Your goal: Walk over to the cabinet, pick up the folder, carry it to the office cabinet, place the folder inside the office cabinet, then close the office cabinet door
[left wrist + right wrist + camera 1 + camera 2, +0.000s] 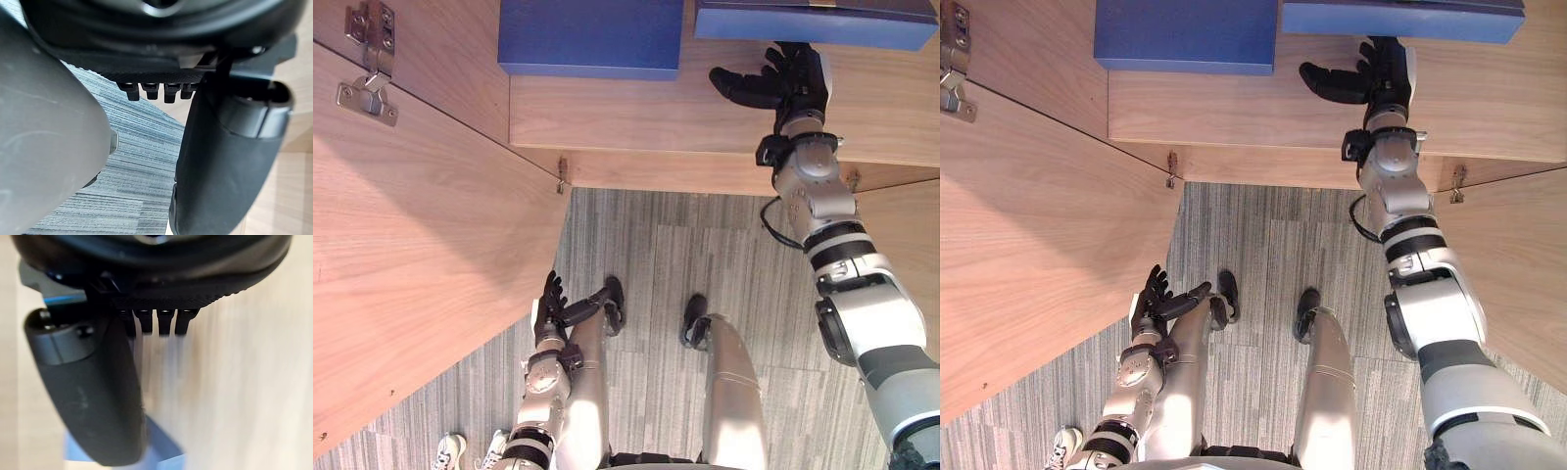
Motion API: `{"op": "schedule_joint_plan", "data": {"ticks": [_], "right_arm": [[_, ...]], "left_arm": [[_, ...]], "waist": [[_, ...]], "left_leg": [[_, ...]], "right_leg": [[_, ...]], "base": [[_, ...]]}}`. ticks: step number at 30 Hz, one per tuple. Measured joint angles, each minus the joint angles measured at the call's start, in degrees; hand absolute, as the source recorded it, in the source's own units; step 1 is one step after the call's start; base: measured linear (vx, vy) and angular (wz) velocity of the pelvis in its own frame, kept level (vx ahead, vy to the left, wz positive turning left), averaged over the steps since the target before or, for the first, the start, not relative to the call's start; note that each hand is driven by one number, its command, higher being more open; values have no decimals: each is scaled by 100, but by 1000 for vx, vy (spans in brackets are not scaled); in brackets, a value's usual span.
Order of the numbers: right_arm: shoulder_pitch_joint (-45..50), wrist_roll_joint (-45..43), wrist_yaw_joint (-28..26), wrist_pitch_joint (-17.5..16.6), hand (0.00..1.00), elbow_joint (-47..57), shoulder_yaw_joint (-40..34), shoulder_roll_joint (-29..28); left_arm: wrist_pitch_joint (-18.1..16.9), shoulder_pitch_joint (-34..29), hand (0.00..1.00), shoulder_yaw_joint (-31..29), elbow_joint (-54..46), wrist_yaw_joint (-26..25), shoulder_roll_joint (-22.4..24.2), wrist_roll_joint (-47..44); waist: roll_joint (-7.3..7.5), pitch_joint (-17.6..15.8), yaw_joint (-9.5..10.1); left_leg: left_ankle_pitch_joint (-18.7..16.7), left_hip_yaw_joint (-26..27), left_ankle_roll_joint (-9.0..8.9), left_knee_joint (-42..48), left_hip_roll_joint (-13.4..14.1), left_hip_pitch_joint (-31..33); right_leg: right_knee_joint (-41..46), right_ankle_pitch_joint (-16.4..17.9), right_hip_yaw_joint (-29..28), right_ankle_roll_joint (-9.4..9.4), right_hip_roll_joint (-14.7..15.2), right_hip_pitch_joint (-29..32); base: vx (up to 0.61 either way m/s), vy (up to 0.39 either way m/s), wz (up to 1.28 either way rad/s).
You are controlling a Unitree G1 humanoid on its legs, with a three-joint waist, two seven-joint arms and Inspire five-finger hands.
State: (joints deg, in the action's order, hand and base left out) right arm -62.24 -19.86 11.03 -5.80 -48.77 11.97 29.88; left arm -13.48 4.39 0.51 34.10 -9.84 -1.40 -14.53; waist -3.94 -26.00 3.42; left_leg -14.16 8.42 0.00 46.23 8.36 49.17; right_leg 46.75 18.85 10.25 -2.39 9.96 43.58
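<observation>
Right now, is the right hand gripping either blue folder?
No: the right hand is open over the wooden shelf, fingers straight and holding nothing, close to the near edge of the right-hand blue folder.

Warm wood grain covers the cabinet door [421,294] and the shelf [705,117], smooth with a low sheen. The hinge [369,59] is bright metal. The left blue folder [592,37] and right blue folder [813,22] look matt and smooth. The floor [646,255] is rough, ribbed grey carpet. The right hand [798,78] is dark matt plastic.

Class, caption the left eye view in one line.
Right hand, fingers spread, over the cabinet shelf beside a blue folder; left hand hangs low.
</observation>
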Motion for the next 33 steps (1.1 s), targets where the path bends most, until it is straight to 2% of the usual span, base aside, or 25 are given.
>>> {"op": "schedule_joint_plan", "data": {"ticks": [9, 18, 21, 26, 33], "right_arm": [[457, 1052, -105, 144, 0, -243, 249, 45], [494, 1127, -155, 310, 0, -316, 385, -178], [447, 1361, 80, 337, 0, -356, 368, -428], [142, 1979, 874, 489, 0, -504, 158, -776], [-471, 2001, 1080, 734, 0, -943, 58, -785]], "left_arm": [[7, 78, 100, 12, 281, 34, -97, -1], [76, 183, 100, -8, 560, 49, -200, -4], [76, 239, 100, -18, 640, 30, -233, -6], [57, 328, 100, -14, 648, -135, -225, -6], [-3, 341, 100, -3, 500, -300, -150, -8]], "waist": [[57, 172, 28], [160, 325, 6], [211, 357, -15], [224, 368, -11], [222, 367, 55]], "left_leg": [[-2, 32, -3, -11, 29, -58], [-2, 58, -3, -11, 47, 25], [-2, 70, -3, -32, 53, 44], [118, 93, 16, -151, 34, 213], [309, 31, 23, -302, -86, 338]], "right_leg": [[-60, -2, 17, -2, -7, -59], [-89, -39, 17, -4, -14, 23], [-119, -68, 9, -1, -26, 54], [-213, -207, 7, -1, -31, 235], [-194, -237, 93, 19, 68, 364]], "base": [[-48, -37, 0], [-34, -31, -2], [-30, -40, -4], [-38, -35, -2], [-61, -50, 11]]}}
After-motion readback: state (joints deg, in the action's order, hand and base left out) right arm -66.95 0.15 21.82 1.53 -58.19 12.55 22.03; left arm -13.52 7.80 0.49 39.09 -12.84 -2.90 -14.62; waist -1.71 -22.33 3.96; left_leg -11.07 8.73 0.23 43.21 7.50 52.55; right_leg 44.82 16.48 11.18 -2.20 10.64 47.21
